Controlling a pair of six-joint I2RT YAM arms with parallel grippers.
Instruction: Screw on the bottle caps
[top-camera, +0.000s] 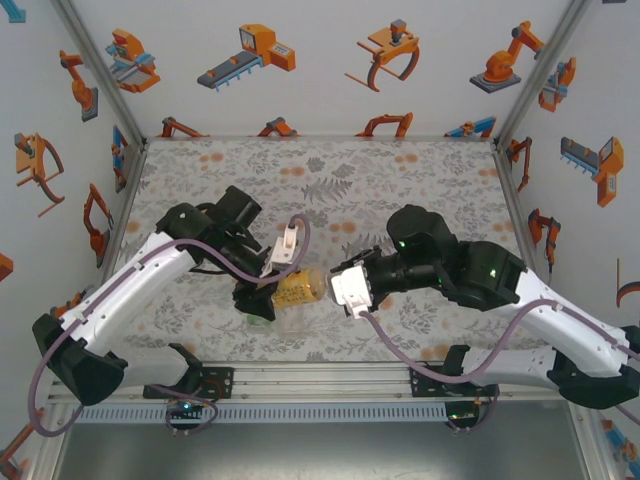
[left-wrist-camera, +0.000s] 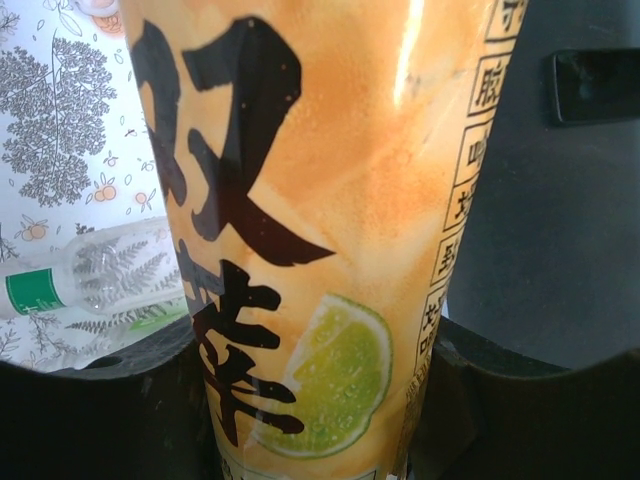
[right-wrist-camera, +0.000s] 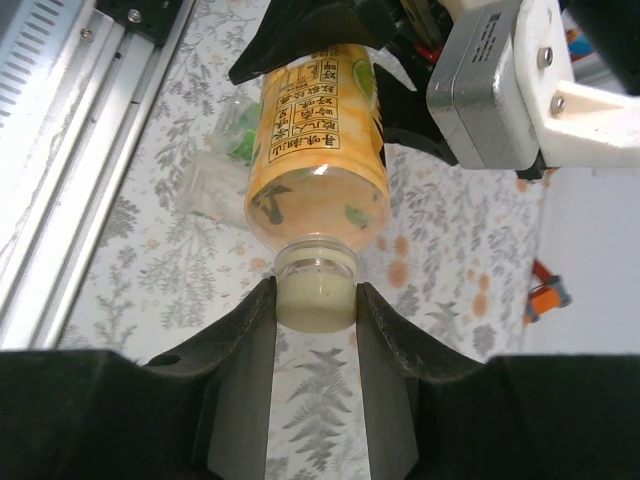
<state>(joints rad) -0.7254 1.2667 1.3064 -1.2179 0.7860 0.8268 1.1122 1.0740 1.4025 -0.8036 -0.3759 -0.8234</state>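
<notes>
Near the middle of the worktop's (top-camera: 400, 180) near edge, the amber bottle (top-camera: 298, 288) is held on its side, the left pincer (top-camera: 268, 292) clamped round its labelled body, the right pincer (right-wrist-camera: 316, 312) clamped on the yellowish cap (right-wrist-camera: 315, 298) at its neck.

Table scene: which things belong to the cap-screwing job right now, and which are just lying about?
In the job: amber bottle, held by the left gripper; yellowish cap, pinched in the right gripper.
Lying about: clear bottle on its side on the table; green-tinted bottle beside it, partly hidden.
</notes>
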